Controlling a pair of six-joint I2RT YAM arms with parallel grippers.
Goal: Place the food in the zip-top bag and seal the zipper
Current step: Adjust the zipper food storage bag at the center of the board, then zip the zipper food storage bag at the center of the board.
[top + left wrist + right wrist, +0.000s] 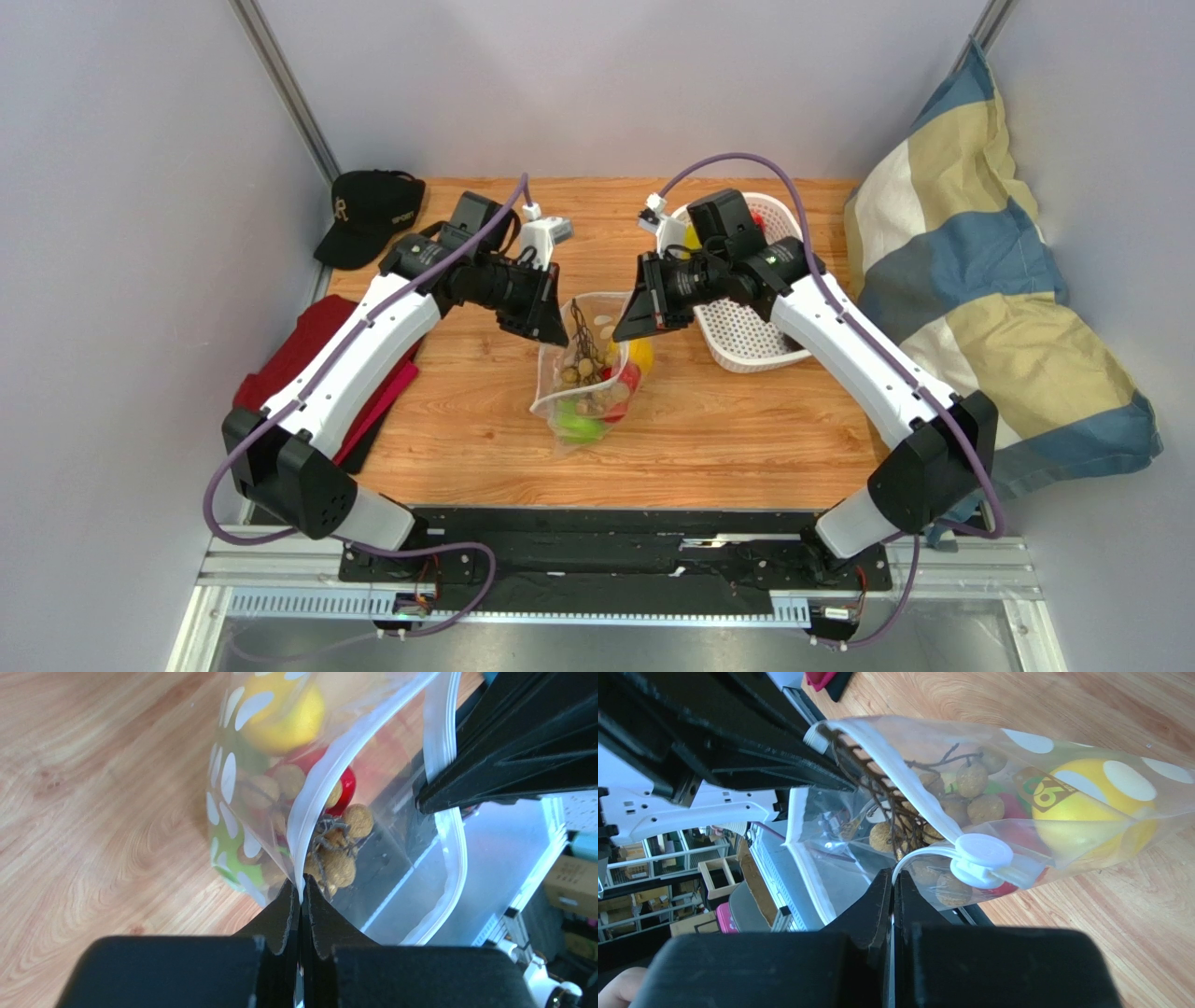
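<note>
GRIP, LEFT: the left gripper [302, 906] has its jaws together, clamped on one end of the zipper [309, 812], a thin white-edged closing strip.
GRIP, RIGHT: the right gripper [892, 882] has its jaws together, pinching the bag rim just beside the white round plastic slider [980, 857], not on it.
SEAL: not made; the two strips stand apart and the mouth gapes between the grippers.
BAG POSITION: the zip-top bag [589, 367], clear plastic with white dots, is held between both grippers over the middle of the wooden tabletop [730, 434].
FOOD POSITION: inside the bag are the yellow lemon [1081, 812], the red pepper [344, 784], the tan bunch on brown stems [337, 854] and the green piece [578, 420].
RISK, JAM: the stems reach the rim and could lie across the strip and block closure.
RISK, SLIP: both holds are narrow, so a hard pull could free the strip and tip the food out.
RISK, SLIDER: a drag from beside the slider may stretch the film instead of running it.
UNCLEAR, BAG BASE: resting on the tabletop or hanging, cannot tell.
BASKET: the right arm covers part of the white plastic basket [751, 336]; a red item and a yellow one can be seen there.
</note>
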